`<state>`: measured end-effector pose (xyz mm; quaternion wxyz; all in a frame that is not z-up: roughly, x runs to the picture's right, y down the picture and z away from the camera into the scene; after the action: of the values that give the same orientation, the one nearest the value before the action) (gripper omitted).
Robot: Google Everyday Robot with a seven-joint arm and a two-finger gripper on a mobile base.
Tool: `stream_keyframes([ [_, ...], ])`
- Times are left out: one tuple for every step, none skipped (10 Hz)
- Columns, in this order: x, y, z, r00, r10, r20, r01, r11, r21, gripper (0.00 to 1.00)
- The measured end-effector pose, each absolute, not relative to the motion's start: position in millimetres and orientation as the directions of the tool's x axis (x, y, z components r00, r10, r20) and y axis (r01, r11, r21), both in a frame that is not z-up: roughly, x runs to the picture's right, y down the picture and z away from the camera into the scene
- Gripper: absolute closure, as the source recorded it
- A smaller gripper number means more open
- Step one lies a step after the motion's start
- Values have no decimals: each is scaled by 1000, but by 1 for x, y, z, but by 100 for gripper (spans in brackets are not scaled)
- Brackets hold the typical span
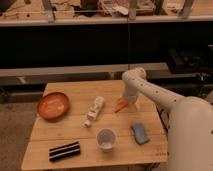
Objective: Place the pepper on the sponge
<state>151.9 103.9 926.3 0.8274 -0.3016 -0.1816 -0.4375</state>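
Note:
The pepper [120, 107] is a slim orange-red piece lying on the wooden table [75, 132], right of centre. My gripper [125, 102] is down at the pepper's right end, at the tip of the white arm [150, 91] that reaches in from the right. The sponge [140, 133] is a blue-grey pad lying flat near the table's front right, a short way in front of the pepper and apart from it.
A white cup [106, 139] stands at front centre. A white bottle-like tube [94, 111] lies mid-table. An orange-red bowl [53, 105] sits at the left. A black striped object [65, 150] lies at the front left. Dark shelving runs behind the table.

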Motion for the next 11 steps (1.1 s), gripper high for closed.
stream_keyframes([
  [148,101,930,549,-616,565,835,438,-333,20],
  [145,99,932,547,-618,565,836,440,-327,20],
  [143,97,935,545,-620,565,837,442,-323,20],
  [141,96,936,544,-621,564,838,444,-318,20],
  [139,94,938,542,-623,564,838,446,-314,20],
  [138,93,940,542,-625,562,839,448,-310,20],
  [137,92,941,542,-626,561,838,450,-308,23],
  [137,90,942,543,-626,559,838,453,-305,35],
  [137,90,943,544,-627,558,837,455,-305,42],
  [138,89,944,546,-627,556,836,457,-305,51],
  [139,88,945,548,-627,555,834,459,-305,63],
])
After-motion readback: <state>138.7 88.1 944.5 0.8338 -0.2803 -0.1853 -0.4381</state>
